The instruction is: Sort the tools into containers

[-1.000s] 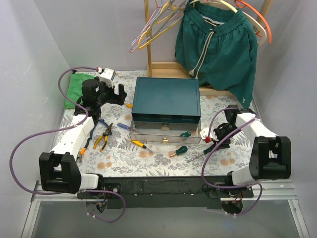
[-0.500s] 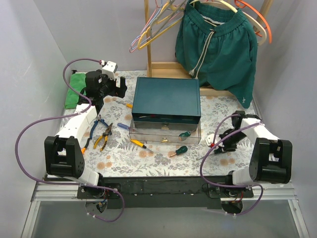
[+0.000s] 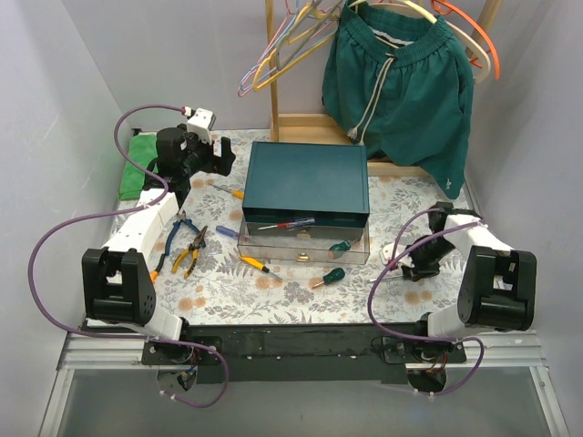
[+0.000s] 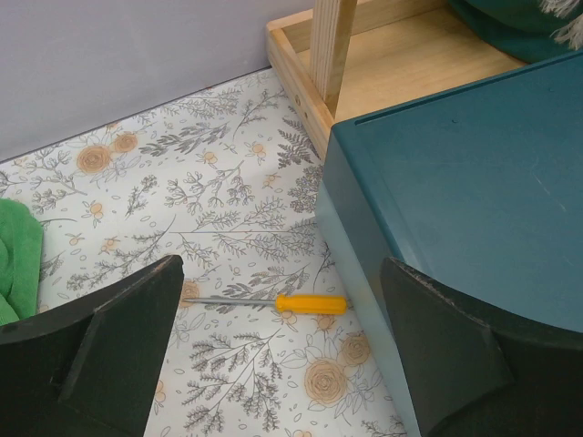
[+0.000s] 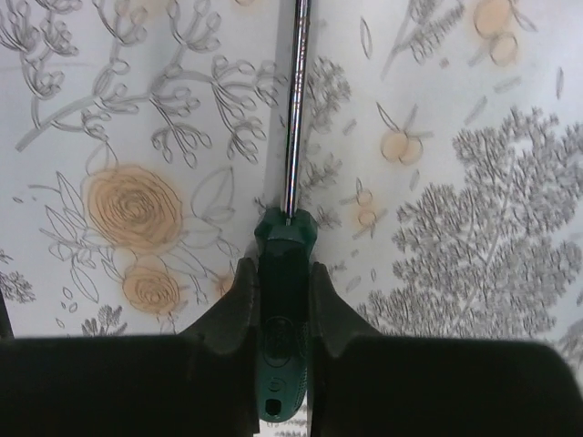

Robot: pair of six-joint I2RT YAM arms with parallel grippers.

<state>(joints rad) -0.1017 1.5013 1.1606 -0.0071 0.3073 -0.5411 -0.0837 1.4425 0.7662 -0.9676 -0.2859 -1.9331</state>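
Lowered, right jaws pinch green screwdriver (image 5: 284, 273), shaft pointing straight away.

The left arm (image 3: 150, 228) is stretched toward the far left corner, and its gripper (image 4: 282, 269) is held raised with the fingers (image 4: 118, 355) spread wide. The right arm (image 3: 465, 237) is bent low, and its gripper (image 5: 282, 278) is pointed downward, clamped on a green screwdriver (image 5: 284, 238).

The right fingers (image 5: 226, 314) have come down and clamped onto the green-handled screwdriver (image 5: 283, 248).
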